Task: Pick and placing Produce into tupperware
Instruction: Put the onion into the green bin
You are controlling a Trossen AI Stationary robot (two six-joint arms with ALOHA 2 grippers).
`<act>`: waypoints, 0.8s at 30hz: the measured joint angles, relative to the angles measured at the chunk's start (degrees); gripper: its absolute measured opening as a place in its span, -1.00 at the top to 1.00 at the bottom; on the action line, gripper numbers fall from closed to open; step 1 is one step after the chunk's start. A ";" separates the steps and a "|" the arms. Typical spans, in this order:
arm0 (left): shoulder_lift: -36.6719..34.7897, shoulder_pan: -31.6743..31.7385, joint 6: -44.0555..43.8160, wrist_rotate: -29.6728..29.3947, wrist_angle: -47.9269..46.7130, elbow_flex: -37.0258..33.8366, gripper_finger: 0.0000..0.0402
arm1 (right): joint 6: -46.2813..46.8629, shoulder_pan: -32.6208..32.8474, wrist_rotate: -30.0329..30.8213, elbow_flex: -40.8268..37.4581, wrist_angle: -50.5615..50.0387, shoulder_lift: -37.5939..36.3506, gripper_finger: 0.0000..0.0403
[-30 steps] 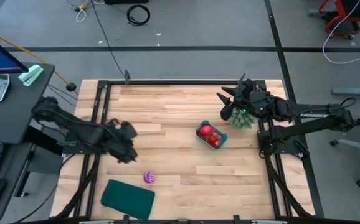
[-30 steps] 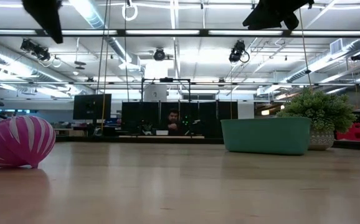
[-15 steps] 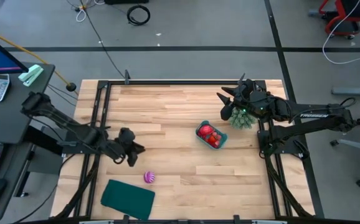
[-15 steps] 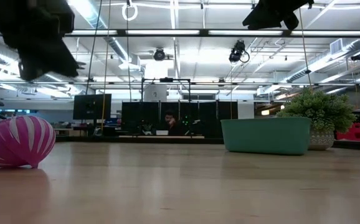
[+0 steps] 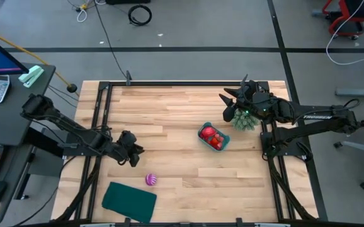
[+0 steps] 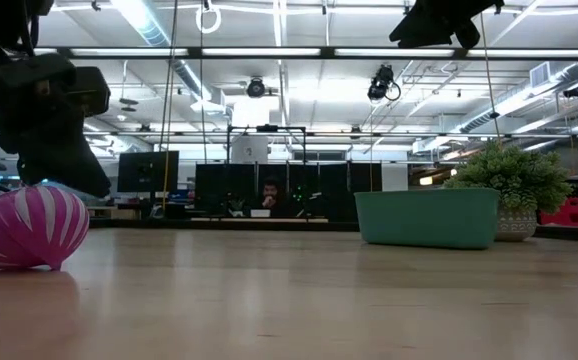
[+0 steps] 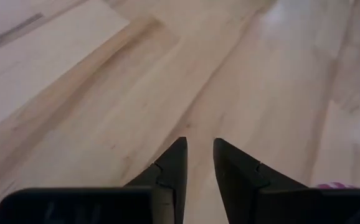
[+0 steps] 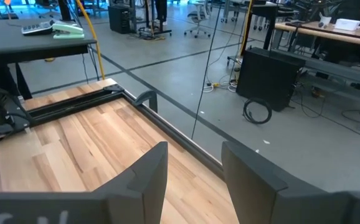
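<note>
The purple-and-pink striped ball (image 5: pixel 150 180) (image 6: pixel 27 228) rests on the wood near the table's near-left part; a sliver of it shows in the left wrist view (image 7: pixel 333 185). The teal tupperware (image 5: pixel 223 142) (image 6: pixel 427 217) sits right of centre with red fruits (image 5: pixel 212 137) inside. My left gripper (image 5: pixel 135 155) (image 7: pixel 198 149) hangs low over bare wood, just left of and beyond the ball, with its fingers a narrow gap apart. My right gripper (image 5: pixel 225 98) (image 8: pixel 192 163) is open, high over the far-right part by the green clump.
A green bushy clump in a pot (image 5: pixel 244 120) (image 6: pixel 515 180) stands just right of the tupperware. A flat dark teal sheet (image 5: pixel 129 200) lies at the near-left edge. Bare wood spans the table's middle. A person sits at monitors far behind (image 6: pixel 269 195).
My left gripper has come down from high above the table to low over bare wood just left of and beyond the striped ball, shifting slightly toward the table's right. The ball, the tupperware and my right arm have kept still.
</note>
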 joint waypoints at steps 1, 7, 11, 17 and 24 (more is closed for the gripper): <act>0.00 0.12 0.00 0.00 -0.03 -0.22 0.59 | 0.00 0.00 -0.01 0.00 -0.01 -0.01 0.21; 0.00 0.12 -0.18 -2.32 1.86 -0.51 0.57 | -0.02 0.01 0.01 0.00 -0.01 0.00 0.21; 0.00 0.12 0.39 -2.52 6.31 -0.48 0.58 | -0.02 0.00 0.01 0.00 -0.01 -0.01 0.21; 0.39 0.02 1.53 -2.50 9.96 -0.48 0.57 | -0.02 0.01 0.01 0.00 -0.01 0.00 0.21; 5.79 -1.92 7.72 -2.37 19.19 -0.42 0.40 | -0.03 0.01 0.01 0.00 -0.01 -0.01 0.21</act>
